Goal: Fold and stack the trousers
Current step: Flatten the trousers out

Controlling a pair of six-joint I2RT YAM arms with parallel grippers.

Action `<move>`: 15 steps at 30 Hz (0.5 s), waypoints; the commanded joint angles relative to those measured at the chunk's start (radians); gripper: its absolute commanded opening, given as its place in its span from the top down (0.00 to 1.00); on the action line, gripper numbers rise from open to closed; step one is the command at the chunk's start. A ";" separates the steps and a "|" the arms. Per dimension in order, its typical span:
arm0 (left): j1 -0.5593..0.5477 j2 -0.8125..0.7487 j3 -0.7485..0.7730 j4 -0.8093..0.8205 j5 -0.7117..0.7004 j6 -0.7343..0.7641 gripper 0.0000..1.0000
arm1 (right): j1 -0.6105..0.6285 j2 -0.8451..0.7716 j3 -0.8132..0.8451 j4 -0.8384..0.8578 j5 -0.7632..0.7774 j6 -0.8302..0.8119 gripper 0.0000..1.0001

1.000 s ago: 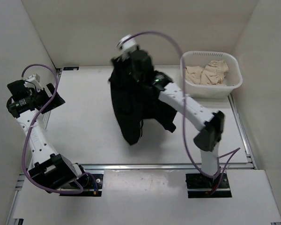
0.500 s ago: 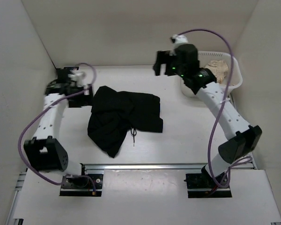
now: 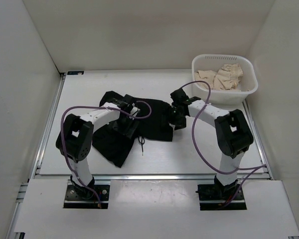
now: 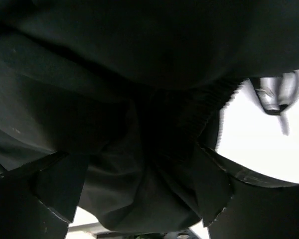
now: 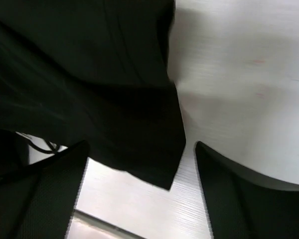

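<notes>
- both arms have dropped in since half a second ago: then the left one was out by the left wall and the right one was up by the white basket (image 3: 251, 82).
- a second ago the trousers (image 3: 154, 124) hung in the air from the right arm; now they're a rumpled black heap flat on the table (image 3: 204, 149), same spot as half a second ago.
- left gripper (image 4: 139, 179): jaws spread wide, released, a bunched fold of trousers sitting between and just ahead of them.
- right gripper (image 5: 141, 148): jaws wide apart too, nothing clamped; a corner of the trousers' edge lies between them and runs off to one side, bare table on the other.
- beige cloth (image 3: 222, 77) sits in the basket, well beyond the right jaws.
- from above, both grippers are black on black cloth, fingertips hard to pick out.
- left wrist view: a blurred grey shape (image 4: 271, 94) beyond the jaws, can't tell what it is.
</notes>
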State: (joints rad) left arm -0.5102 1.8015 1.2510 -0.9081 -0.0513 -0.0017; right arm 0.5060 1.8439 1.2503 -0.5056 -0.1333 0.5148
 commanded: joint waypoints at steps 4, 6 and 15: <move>0.019 -0.076 -0.079 0.025 -0.061 0.002 0.25 | -0.003 0.144 0.078 -0.010 -0.193 0.048 0.71; 0.028 -0.108 -0.107 0.011 -0.061 0.002 0.28 | -0.040 0.144 0.118 -0.010 -0.235 0.048 1.00; 0.123 -0.362 -0.174 -0.095 0.067 0.002 0.11 | -0.165 0.107 0.832 -0.139 -0.163 0.138 1.00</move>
State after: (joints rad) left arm -0.4198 1.5253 1.1088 -0.9661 -0.0257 0.0002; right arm 0.3424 1.9789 1.7794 -0.6350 -0.3080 0.5896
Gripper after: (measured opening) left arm 0.886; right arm 0.004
